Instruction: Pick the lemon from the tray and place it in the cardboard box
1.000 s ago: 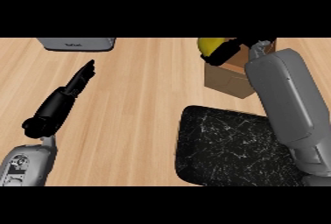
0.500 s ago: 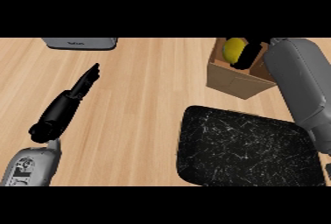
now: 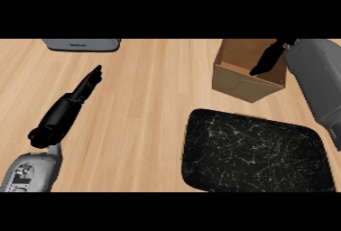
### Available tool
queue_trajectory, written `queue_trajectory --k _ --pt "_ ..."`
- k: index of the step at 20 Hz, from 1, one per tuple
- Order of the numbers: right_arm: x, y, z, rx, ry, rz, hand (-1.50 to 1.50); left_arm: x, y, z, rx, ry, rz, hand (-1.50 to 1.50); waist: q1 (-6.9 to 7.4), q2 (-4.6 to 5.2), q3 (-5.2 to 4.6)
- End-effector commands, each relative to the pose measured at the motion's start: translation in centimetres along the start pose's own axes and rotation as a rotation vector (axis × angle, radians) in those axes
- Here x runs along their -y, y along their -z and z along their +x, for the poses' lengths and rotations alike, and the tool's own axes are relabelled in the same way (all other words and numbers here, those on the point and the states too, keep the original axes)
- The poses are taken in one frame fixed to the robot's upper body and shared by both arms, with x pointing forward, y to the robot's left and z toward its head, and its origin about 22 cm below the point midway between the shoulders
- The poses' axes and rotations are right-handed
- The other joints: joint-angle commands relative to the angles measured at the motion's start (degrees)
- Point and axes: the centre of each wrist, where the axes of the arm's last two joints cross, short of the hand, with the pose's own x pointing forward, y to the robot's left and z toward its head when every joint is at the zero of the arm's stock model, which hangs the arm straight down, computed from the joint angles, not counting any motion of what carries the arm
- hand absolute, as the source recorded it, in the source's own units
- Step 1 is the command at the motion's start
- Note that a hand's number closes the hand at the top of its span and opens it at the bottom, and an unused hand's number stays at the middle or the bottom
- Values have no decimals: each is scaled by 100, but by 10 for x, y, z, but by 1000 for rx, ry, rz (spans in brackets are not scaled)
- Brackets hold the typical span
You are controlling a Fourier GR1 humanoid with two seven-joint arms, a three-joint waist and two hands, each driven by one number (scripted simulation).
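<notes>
The cardboard box (image 3: 243, 83) stands open at the upper right of the wooden counter. My right hand (image 3: 268, 58) reaches over its far right corner, with straight fingers pointing down into the opening and nothing visible in them. No lemon shows anywhere; the inside of the box is partly hidden by the hand and the grey right forearm (image 3: 318, 81). The black marbled tray (image 3: 256, 153) lies below the box with nothing on it. My left hand (image 3: 70, 106) rests open at the left, fingers straight and pointing up and right.
A grey appliance (image 3: 81, 44) sits at the counter's far edge, upper left. Bare wood lies between the left hand and the tray.
The right hand carried the yellow lemon over the box. The lemon no longer shows and the fingers have straightened over the opening. The left hand has stayed put.
</notes>
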Motion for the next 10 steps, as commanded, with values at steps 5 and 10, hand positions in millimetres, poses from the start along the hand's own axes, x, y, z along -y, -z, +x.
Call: queue_trajectory --k 5,10 --pt "-9 -4 -24 194 736 -352 -150 -9 -2 1 -7 14 10 0 1 10 18" --pt "30 -23 -36 119 929 -443 -150 -3 5 4 9 -3 0 0 69 44 -1"
